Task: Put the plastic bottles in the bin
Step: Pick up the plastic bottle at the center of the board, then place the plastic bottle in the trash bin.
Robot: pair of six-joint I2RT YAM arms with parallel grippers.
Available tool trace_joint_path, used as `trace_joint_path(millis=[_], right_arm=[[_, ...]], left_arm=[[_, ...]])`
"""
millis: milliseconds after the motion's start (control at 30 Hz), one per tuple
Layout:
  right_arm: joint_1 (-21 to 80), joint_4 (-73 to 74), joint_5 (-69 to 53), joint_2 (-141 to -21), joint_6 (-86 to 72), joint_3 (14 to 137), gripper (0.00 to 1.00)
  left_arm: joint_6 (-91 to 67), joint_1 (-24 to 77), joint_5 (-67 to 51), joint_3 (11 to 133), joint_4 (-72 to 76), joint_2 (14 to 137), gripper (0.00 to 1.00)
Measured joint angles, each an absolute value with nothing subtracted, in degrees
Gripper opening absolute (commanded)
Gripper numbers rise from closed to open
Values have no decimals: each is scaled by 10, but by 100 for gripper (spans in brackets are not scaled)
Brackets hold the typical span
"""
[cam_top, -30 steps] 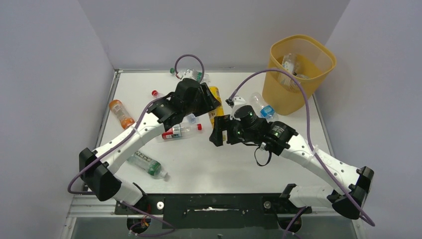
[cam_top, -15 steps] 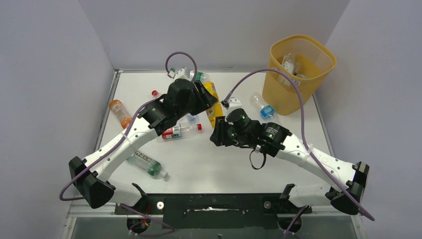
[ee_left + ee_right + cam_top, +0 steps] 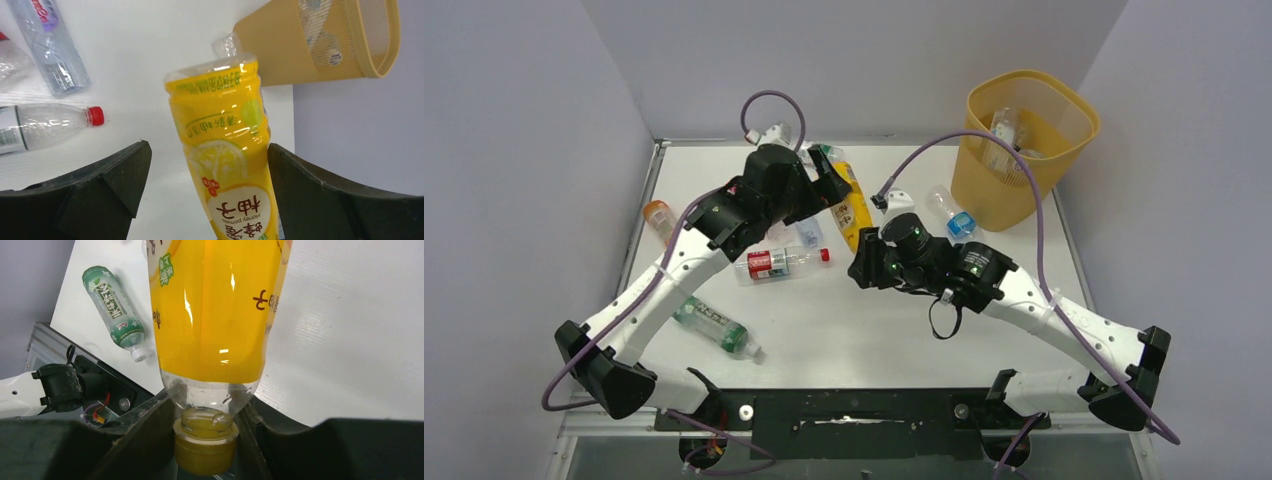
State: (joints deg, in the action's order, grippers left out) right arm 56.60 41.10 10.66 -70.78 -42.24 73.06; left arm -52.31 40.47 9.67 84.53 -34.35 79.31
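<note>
Can't see much round the left arm from above. It covers part of an orange bottle [image 3: 659,214] at the side of the table [image 3: 844,340] farthest from the bin [image 3: 989,185]. The back-edge bottles [image 3: 776,135], about level w/ the bin, only poke out from behind the wrist, so I can't count them. Each wrist view cuts off one end of the yellow bottle [image 3: 854,208].

The bin is see-through-ish and holds a few clear bottles [image 3: 1004,130]. Exact no. isn't clear. Through the ribbed wall, in the left wrist view, they're just pale blurs.

The yellow bottle is well apart from the bin, towards mid-table. It doesn't touch the table. The right tool [image 3: 209,402] is clamped on its neck, just above the yellow cap [image 3: 205,452]. The left tool [image 3: 209,155] is spread wide either side of the body, w/ a plain gap on one side, so it isn't squeezing it.

A blue-label bottle [image 3: 951,213] lies just beside the bin's foot. On the far side of the yellow bottle from the bin are a red-capped bottle [image 3: 779,262] and a purple-label bottle [image 3: 50,45]. A green-label bottle [image 3: 714,328] lies farther off again, near the front edge.
</note>
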Motion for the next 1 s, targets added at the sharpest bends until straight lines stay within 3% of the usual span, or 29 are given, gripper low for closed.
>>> trace_joint_path(millis=[167,367,733,900,1000], right_arm=[[543,436,111,-708,-410,772,7],[428,473,92,-715,-372,837,7],[98,520,-41,-793,-273,1048,7],[-25,521,-125,-835,-257,1085,7],[-79,522,-174,-860,-257,1088,16]], left_arm=[[-493,341,91,893,-380,780,87],[-460,275,91,935,-421,736,87],[-438,236,67,863,-439,683,88],[-436,229,57,817,-448,677,88],[-432,222,53,802,-450,669,88]])
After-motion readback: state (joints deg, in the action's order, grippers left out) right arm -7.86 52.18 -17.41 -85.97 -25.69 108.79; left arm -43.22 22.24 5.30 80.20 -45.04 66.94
